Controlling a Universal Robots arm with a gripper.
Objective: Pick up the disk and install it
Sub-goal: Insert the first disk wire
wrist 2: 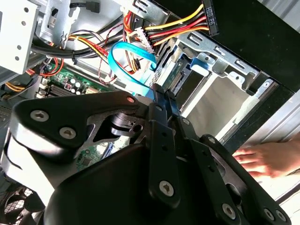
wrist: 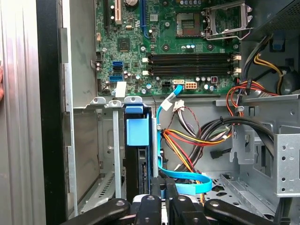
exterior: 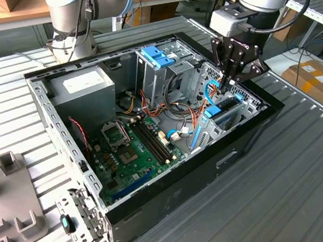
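Here the gripper (exterior: 227,83) is reaching down into the open computer case (exterior: 176,203) at the exterior view's right. Its jaws are sitting close together with barely a gap, and I cannot tell whether they are pinching anything. The disk (wrist: 138,154) is standing on edge in the drive bay below the motherboard (wrist: 178,56), just beside the fingertips (wrist: 150,208), while a person's hand (wrist 2: 262,159) is resting outside the case.

Blue plastic on disk (wrist: 138,140); bare grey metal case (wrist: 86,140); ribbed metal table (exterior: 273,196).
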